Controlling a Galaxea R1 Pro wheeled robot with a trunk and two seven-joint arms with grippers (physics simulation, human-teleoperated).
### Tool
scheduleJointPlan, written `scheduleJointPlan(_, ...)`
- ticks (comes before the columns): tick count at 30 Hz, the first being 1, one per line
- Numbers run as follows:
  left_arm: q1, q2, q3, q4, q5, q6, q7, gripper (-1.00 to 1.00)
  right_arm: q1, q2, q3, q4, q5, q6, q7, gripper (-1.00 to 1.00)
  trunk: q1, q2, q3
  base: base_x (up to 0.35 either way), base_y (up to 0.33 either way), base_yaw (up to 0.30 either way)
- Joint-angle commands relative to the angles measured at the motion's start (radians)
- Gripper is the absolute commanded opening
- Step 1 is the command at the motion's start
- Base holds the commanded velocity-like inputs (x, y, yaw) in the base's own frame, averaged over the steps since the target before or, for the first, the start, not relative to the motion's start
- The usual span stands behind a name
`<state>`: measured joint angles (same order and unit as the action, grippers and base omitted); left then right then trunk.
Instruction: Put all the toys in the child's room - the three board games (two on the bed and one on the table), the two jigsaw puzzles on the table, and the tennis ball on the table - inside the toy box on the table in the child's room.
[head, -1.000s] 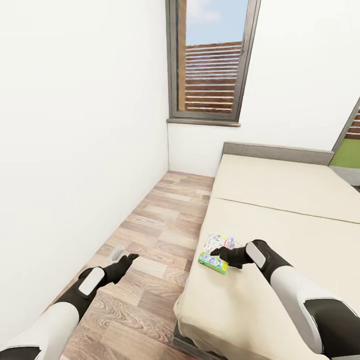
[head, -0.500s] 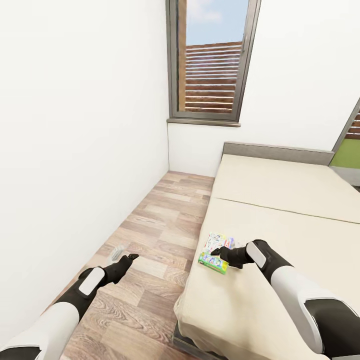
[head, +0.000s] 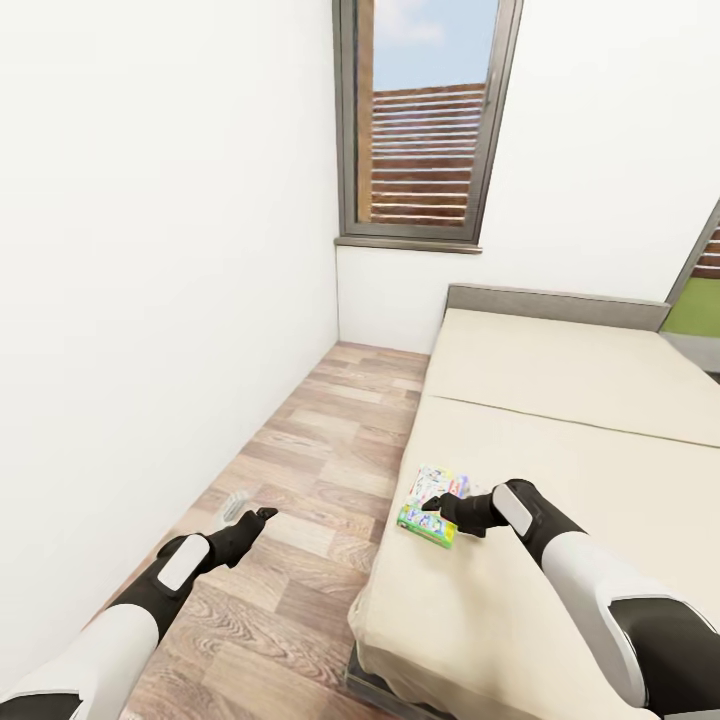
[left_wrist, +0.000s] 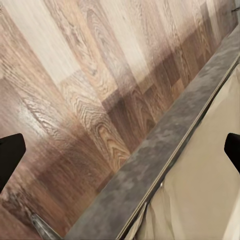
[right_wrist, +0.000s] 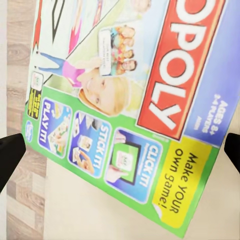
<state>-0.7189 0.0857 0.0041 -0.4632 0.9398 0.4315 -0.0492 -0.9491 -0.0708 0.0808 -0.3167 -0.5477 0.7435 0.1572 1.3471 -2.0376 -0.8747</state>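
The right gripper (head: 432, 508) hovers released over the Monopoly board game (right_wrist: 125, 100) at the bed (head: 560, 440) edge; left gripper (head: 262, 516) released above the floor (head: 310, 450).

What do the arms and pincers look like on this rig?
Both arms match: white forearm shells, dark grey elbow and upper segments, black wrists each bearing a rounded white panel. The left pincer and right pincer are matte black with short tapered fingers. No cables or markings visible.
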Motion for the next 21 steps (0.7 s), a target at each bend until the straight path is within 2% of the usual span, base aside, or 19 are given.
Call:
scheduleJointPlan(1,-0.001,0.000,0.001,0.000,0.003,0.004,-0.001,1.00,0.000,-0.001,0.008,-0.001,0.002,0.002,0.006,1.00,0.000,0.000,-0.001,0.000,0.000,0.077)
scheduleJointPlan(14,-0.001,-0.002,-0.001,0.000,0.002,0.004,-0.001,1.00,0.000,-0.001,0.008,-0.001,0.002,0.002,0.006,1.00,0.000,0.000,-0.001,0.000,0.000,0.122)
scheduleJointPlan(21,-0.001,-0.002,-0.029,0.000,0.002,0.003,-0.001,1.00,0.000,-0.001,0.008,-0.001,0.002,0.002,0.007,1.00,0.000,0.000,-0.001,0.000,0.000,0.029)
